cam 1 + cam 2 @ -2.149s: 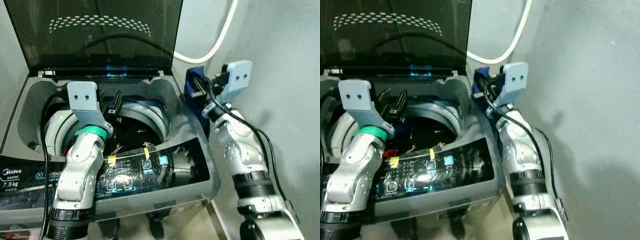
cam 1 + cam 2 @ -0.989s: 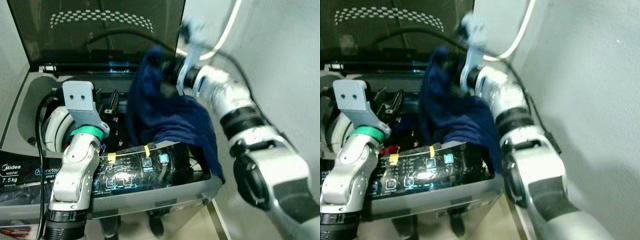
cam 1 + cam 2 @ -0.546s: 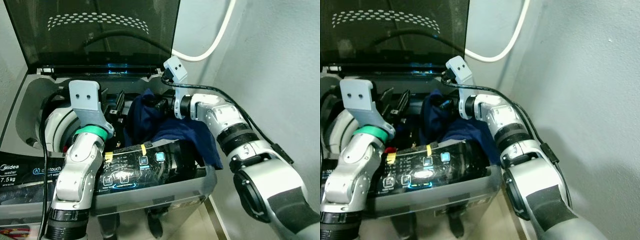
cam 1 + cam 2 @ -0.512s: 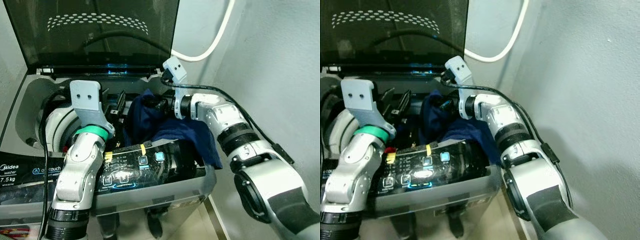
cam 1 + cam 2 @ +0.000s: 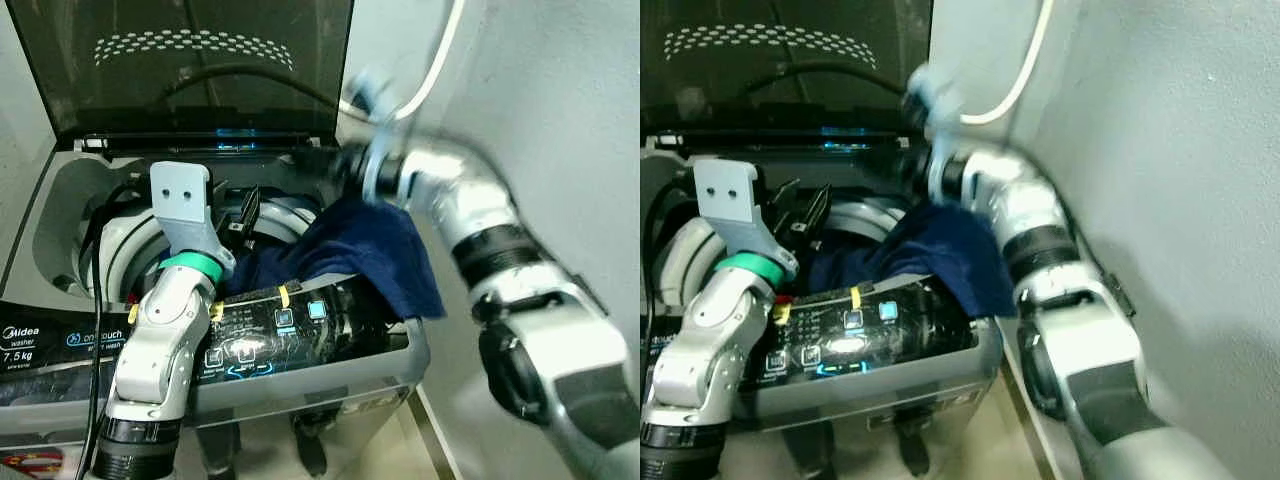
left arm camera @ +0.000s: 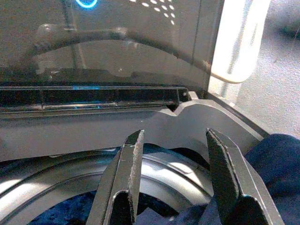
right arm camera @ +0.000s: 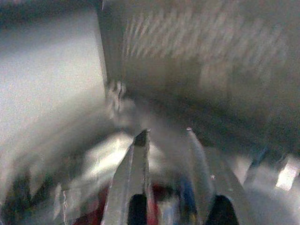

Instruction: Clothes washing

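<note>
A dark blue garment [image 5: 365, 248] lies draped over the right front rim of the top-loading washing machine [image 5: 55, 205], with one end hanging into the drum [image 6: 56, 164]. My left gripper [image 5: 241, 210] hovers over the drum, open and holding nothing; the left wrist view shows its fingers [image 6: 129, 159] apart above the drum's ring, with the blue cloth [image 6: 276, 159] to one side. My right arm is blurred with motion at the back right corner of the machine. My right gripper [image 7: 165, 132] is open there with nothing between its fingers.
The dark lid [image 5: 200, 70] stands upright behind the drum with the white hose showing dark through it. A lit control panel [image 5: 250, 342] runs along the front edge. A white hose [image 5: 432, 70] loops on the wall, and the grey wall [image 5: 570, 120] is close on the right.
My right gripper has let go of the blue garment and swung back towards the lid hinge. The garment has sunk lower onto the rim and into the drum.
</note>
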Robot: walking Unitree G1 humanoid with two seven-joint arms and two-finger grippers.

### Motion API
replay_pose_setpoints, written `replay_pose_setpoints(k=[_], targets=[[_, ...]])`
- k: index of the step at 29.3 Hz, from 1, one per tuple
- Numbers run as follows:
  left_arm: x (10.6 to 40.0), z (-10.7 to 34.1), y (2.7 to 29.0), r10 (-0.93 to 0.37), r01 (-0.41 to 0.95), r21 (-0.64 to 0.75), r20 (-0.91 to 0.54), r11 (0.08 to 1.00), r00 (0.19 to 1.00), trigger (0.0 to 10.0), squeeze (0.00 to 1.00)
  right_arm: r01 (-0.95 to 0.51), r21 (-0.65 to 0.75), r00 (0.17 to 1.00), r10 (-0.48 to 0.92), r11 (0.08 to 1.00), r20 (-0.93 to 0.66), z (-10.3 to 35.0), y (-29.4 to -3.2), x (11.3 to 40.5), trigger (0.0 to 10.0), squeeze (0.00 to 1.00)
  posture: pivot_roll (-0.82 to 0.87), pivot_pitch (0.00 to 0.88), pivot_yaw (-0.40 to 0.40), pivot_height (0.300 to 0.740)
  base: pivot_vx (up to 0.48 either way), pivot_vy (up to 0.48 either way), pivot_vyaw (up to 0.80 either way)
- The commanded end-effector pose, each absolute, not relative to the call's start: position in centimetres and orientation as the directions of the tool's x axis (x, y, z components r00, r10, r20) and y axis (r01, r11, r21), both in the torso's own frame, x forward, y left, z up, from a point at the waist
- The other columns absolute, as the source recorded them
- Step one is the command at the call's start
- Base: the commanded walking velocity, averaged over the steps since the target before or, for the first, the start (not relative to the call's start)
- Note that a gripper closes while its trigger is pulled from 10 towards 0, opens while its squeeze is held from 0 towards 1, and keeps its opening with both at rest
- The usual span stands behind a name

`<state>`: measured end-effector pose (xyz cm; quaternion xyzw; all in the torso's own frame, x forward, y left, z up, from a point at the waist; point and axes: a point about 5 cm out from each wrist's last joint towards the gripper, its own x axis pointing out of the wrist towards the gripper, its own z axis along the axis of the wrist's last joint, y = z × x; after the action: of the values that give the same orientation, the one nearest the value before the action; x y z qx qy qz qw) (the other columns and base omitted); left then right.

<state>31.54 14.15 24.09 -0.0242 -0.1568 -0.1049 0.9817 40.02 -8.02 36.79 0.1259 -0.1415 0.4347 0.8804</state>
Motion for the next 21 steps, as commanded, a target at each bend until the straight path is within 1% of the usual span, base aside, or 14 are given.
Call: replay_pose_setpoints(k=[1,5,6,7,10,12,13,15,16,17,18,19,20,21], targets=[[31.4,23.9,15.1,-0.153,0.165,-0.014,0.301,0.986,0.941,10.0,0.00,-0.752,0.289,0.638,0.546,0.592,0.543,39.4,-10.7,40.2,10.0,0.00,0.09,0.034,-0.002,0.740,0.000,0.000,0.00],[31.4,23.9,15.4,-0.145,0.156,-0.013,0.295,0.988,0.944,10.0,0.00,-0.725,0.336,0.663,0.479,0.601,0.575,40.4,-12.2,40.3,10.0,0.00,0.09,0.034,-0.002,0.740,0.000,0.000,0.00],[31.5,23.7,15.5,-0.152,0.157,0.003,0.278,0.988,0.948,10.0,0.00,-0.697,0.276,0.685,0.501,0.661,0.530,40.1,-12.5,40.4,10.0,0.00,0.09,0.035,-0.003,0.740,0.000,0.000,0.00],[31.5,23.7,15.5,-0.152,0.157,0.003,0.278,0.988,0.948,10.0,0.00,-0.697,0.276,0.685,0.501,0.661,0.530,40.1,-12.5,40.4,10.0,0.00,0.09,0.035,-0.003,0.740,0.000,0.000,0.00],[31.7,23.0,16.0,-0.139,0.128,0.066,0.204,0.990,0.969,10.0,0.00,-0.631,0.096,0.738,0.558,0.770,0.379,38.4,-13.2,40.8,10.0,0.00,0.09,0.034,-0.005,0.740,0.000,0.000,0.00],[31.8,22.8,16.3,-0.127,0.115,0.081,0.177,0.990,0.976,10.0,0.00,-0.621,0.073,0.747,0.560,0.780,0.359,38.0,-13.4,40.8,10.0,0.00,0.09,0.034,-0.005,0.740,0.000,0.000,0.00],[31.7,22.2,17.4,-0.094,0.080,0.142,0.093,0.987,0.991,10.0,0.00,-0.596,0.002,0.773,0.572,0.803,0.275,36.5,-13.8,41.0,10.0,0.00,0.09,0.035,-0.003,0.740,0.000,0.000,0.00],[31.7,22.2,17.4,-0.094,0.080,0.142,0.093,0.987,0.991,10.0,0.00,-0.596,0.002,0.773,0.572,0.803,0.275,36.5,-13.8,41.0,10.0,0.00,0.09,0.035,-0.003,0.740,0.000,0.000,0.00],[31.6,22.0,18.4,-0.060,0.052,0.181,0.042,0.982,0.997,10.0,0.00,-0.573,-0.077,0.794,0.575,0.816,0.197,35.0,-14.2,41.2,10.0,0.00,0.09,0.035,-0.003,0.740,0.000,0.000,0.00],[31.6,22.0,18.4,-0.060,0.052,0.181,0.042,0.982,0.997,10.0,0.00,-0.573,-0.077,0.794,0.575,0.816,0.197,35.0,-14.2,41.2,10.0,0.00,0.09,0.035,-0.003,0.740,0.000,0.000,0.00],[31.2,22.1,19.2,-0.044,0.039,0.202,0.020,0.979,0.999,10.0,0.00,-0.547,-0.161,0.817,0.566,0.822,0.114,33.3,-14.7,41.3,10.0,0.00,0.09,0.039,-0.004,0.740,0.000,0.000,0.00],[30.6,22.4,19.5,-0.081,0.075,0.218,0.019,0.973,0.997,10.0,0.00,-0.527,-0.215,0.834,0.549,0.822,0.058,31.6,-15.4,41.3,10.0,0.00,0.09,0.040,-0.006,0.740,0.000,0.000,0.00],[30.6,22.4,19.5,-0.081,0.075,0.218,0.019,0.973,0.997,10.0,0.00,-0.527,-0.215,0.834,0.549,0.822,0.058,31.6,-15.4,41.3,10.0,0.00,0.09,0.040,-0.006,0.740,0.000,0.000,0.00],[29.9,22.9,19.3,-0.158,0.146,0.232,0.034,0.962,0.987,10.0,0.00,-0.506,-0.242,0.848,0.529,0.828,0.039,30.6,-16.0,41.2,10.0,0.00,0.09,0.044,-0.006,0.740,0.000,0.000,0.00]])
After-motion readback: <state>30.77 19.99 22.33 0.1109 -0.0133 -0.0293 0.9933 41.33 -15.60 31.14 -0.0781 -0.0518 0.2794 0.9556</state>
